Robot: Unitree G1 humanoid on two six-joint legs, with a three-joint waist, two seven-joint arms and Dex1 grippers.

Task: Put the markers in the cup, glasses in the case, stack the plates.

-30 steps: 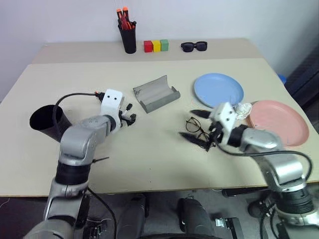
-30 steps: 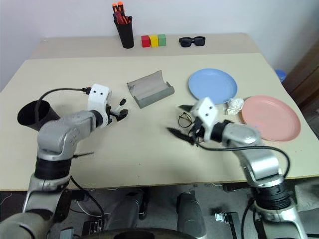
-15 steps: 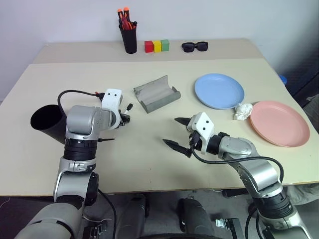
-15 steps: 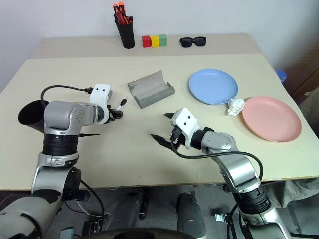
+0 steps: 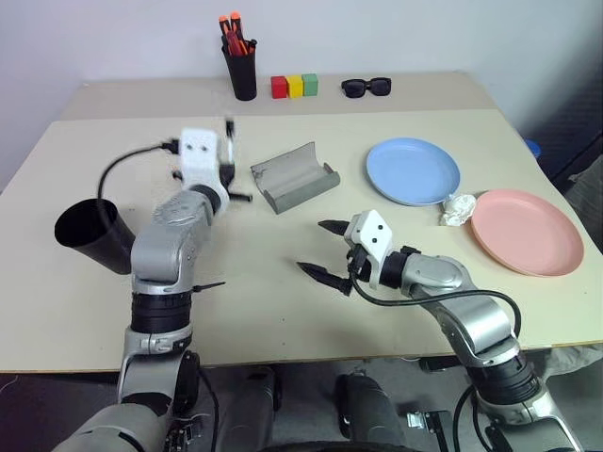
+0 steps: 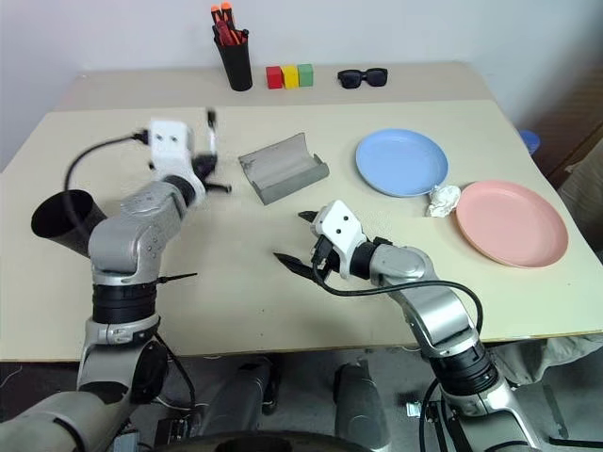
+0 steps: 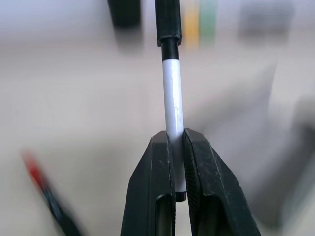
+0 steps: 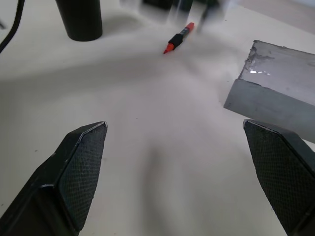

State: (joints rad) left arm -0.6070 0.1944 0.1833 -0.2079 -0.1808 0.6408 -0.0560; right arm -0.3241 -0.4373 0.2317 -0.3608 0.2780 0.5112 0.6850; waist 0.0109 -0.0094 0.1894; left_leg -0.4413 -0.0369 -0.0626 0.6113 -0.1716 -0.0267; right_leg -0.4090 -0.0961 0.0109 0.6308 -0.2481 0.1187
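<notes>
My left gripper (image 5: 229,160) is raised above the table's left half, shut on the white marker (image 7: 172,98), whose black cap points up. The red marker (image 8: 178,38) lies on the table below it. The wide black cup (image 5: 89,234) stands at the left edge. The grey case (image 5: 294,177) lies open in the middle. My right gripper (image 5: 311,246) hovers open and empty in front of the case. To the right lie the blue plate (image 5: 413,170) and the pink plate (image 5: 525,231), side by side. The glasses are hidden.
At the back stand a black pen holder (image 5: 243,71) with orange-tipped pens, three coloured blocks (image 5: 296,87) and black sunglasses (image 5: 366,88). A crumpled white paper (image 5: 459,209) lies between the plates. A cable loops from my left wrist.
My left gripper shut on the white marker and lifted it off the table, tilting upward. My right gripper moved left, staying open, and the glasses seen beside it earlier are now covered.
</notes>
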